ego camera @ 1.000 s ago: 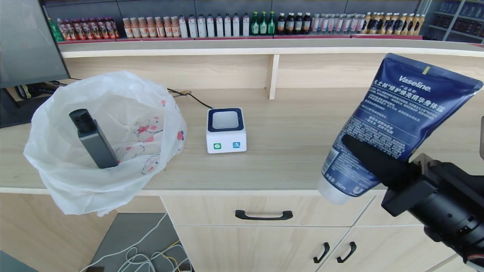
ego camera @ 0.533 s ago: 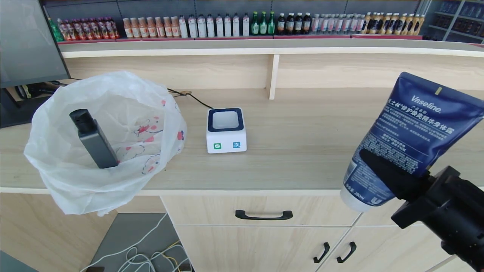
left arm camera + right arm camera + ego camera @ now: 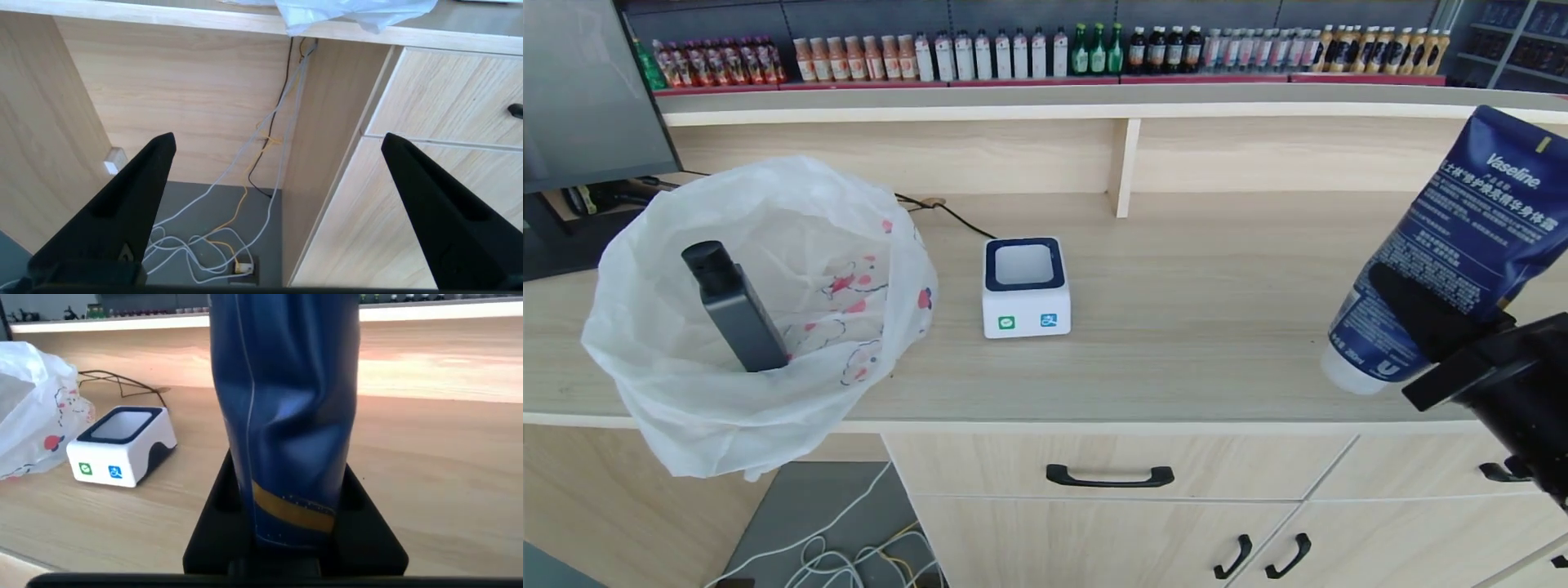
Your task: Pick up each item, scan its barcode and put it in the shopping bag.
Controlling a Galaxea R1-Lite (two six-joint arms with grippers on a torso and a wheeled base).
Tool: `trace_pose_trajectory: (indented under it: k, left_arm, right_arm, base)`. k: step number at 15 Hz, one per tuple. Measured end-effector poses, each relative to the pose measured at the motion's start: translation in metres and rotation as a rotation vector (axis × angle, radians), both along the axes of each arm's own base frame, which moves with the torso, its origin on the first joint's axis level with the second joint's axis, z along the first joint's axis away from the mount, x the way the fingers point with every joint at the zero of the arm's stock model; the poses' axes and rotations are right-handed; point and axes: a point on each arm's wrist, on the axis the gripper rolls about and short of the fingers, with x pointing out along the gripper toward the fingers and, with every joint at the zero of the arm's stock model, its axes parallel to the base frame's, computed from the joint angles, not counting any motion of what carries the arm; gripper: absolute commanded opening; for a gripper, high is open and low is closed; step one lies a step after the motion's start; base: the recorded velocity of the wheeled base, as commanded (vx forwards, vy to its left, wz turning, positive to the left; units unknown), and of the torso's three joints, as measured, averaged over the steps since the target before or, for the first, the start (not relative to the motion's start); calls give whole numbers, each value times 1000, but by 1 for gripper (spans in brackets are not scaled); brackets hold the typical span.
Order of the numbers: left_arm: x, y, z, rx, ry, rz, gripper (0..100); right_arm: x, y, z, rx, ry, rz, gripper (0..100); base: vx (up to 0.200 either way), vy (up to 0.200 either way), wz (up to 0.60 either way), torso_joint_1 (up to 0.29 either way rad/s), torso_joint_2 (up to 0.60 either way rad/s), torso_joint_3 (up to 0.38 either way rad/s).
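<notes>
Tube (image 3: 1478,220) carried right, farther from scanner (image 3: 1025,286); head camera shifted slightly too. Right gripper (image 3: 1421,314) fingers clamped near its cap end, tube aloft over surface (image 3: 1217,310). Soft wall dents, likely light; cap-end hold suits. Left gripper (image 3: 278,147) fingers apart.

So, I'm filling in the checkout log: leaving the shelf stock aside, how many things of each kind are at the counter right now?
blue tube: 1
grey bottle: 1
shopping bag: 1
scanner: 1
monitor: 1
Total: 5
</notes>
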Motion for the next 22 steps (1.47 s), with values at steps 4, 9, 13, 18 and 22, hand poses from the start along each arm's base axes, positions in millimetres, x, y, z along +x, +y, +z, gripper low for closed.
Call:
trace_pose_trajectory:
  k: [4, 9, 13, 18, 22]
  left_arm:
    - [0, 0, 0, -1, 0, -1, 100]
    - [0, 0, 0, -2, 0, 0, 100]
    - [0, 0, 0, -3, 0, 0, 100]
    - [0, 0, 0, 2, -1, 0, 100]
    - [0, 0, 0, 2, 0, 0, 100]
  right_arm:
    - [2, -1, 2, 19, -5, -37, 0]
    - [1, 0, 1, 20, -1, -34, 0]
    - [5, -2, 2, 37, 1, -79, 0]
    - [1, 3, -8, 31, 47, -32, 0]
    - [4, 9, -3, 49, 34, 0, 0]
  base:
    - [0, 200, 0, 1, 1, 4]
    - [0, 200, 0, 4, 4, 3]
    - [0, 200, 0, 5, 5, 1]
    - [0, 0, 0, 0, 0, 0]
    - [0, 0, 0, 0, 0, 0]
